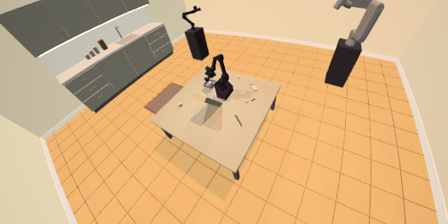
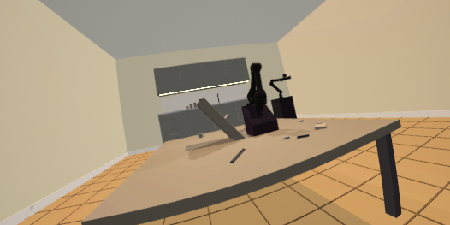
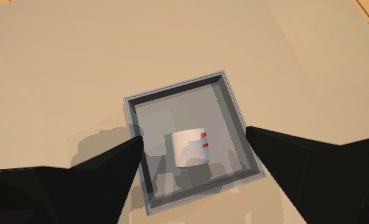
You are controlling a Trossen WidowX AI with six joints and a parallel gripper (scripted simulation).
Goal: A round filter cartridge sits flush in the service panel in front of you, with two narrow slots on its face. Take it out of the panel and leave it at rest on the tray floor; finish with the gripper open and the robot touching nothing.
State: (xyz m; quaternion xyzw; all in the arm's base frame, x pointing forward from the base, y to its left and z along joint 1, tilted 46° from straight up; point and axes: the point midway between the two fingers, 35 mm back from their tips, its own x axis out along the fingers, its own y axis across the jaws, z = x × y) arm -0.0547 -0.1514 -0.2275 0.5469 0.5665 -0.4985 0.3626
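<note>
The white round filter cartridge [image 3: 189, 150] lies on its side on the floor of the grey square tray [image 3: 175, 88]. Two orange marks show on its right end face. My gripper [image 3: 194, 136] [image 1: 208, 76] is open, its two black fingers spread wide to either side of the cartridge and above it, touching nothing. In the top view the tray [image 1: 209, 85] is a small pale square beside the arm's dark base [image 1: 223, 89]. The sloped service panel [image 1: 211, 112] [image 2: 219, 118] stands in front of the base. In the exterior view the tray and cartridge are hidden behind the panel.
On the table [image 1: 251, 134] [image 2: 274, 164] lie a dark bar [image 1: 238, 120] [image 2: 237, 155], a small white piece [image 1: 180, 105] and a pale block [image 1: 254, 87] [image 2: 320, 126]. Two other arms on dark pedestals [image 1: 198, 42] [image 1: 344, 61] stand on the floor farther off.
</note>
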